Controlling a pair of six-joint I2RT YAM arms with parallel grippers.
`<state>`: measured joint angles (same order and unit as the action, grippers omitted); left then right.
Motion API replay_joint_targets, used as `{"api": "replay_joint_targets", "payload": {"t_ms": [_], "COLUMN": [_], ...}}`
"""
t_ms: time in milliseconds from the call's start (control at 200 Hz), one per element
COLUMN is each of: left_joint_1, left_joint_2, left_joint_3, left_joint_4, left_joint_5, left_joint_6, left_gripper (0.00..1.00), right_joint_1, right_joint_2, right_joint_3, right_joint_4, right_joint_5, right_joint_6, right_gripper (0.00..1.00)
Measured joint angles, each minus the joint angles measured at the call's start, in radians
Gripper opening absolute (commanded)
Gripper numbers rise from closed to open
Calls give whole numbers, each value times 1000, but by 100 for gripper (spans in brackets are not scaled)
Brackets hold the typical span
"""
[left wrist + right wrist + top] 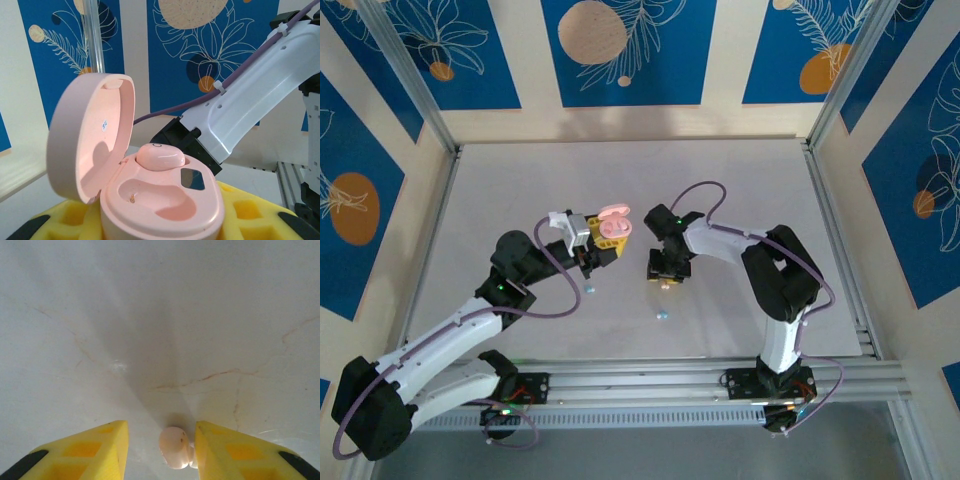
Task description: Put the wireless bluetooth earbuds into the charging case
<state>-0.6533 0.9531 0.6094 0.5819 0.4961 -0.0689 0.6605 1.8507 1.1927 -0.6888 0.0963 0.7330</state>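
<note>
Right wrist: downward claw, parted, astride pink earbud

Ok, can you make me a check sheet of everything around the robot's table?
Surface: pale table, faint brownish scratches.
Job's things: pink case with its lid open, seated earbud in one slot, other slot empty; loose pink earbud on the table; two blue earbuds lying apart on the table.
Clutter: nothing seen.
Hands: left hand shut on the pink case; right hand open, fingers either side of the loose pink earbud.
Cables: purple cables looping along both arms.
Surroundings: blue leaf-print walls, metal frame.
</note>
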Motion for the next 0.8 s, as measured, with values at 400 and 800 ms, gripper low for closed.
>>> {"api": "replay_joint_targets", "payload": {"t_ms": [400, 800], "left_joint_1": [0, 0], "left_joint_2": [0, -6], "left_joint_3": [0, 0], "left_joint_4": [0, -23], "left_joint_5": [0, 0], "left_joint_6": [0, 0], "left_gripper": [27, 27], "right_joint_1": [21, 34], "right_joint_2": [67, 104], "right_joint_3": [84, 134], "right_joint_4": [-79, -164], "right_joint_5": [31, 66], "right_joint_6": [-154, -241], "right_gripper": [29, 31]}}
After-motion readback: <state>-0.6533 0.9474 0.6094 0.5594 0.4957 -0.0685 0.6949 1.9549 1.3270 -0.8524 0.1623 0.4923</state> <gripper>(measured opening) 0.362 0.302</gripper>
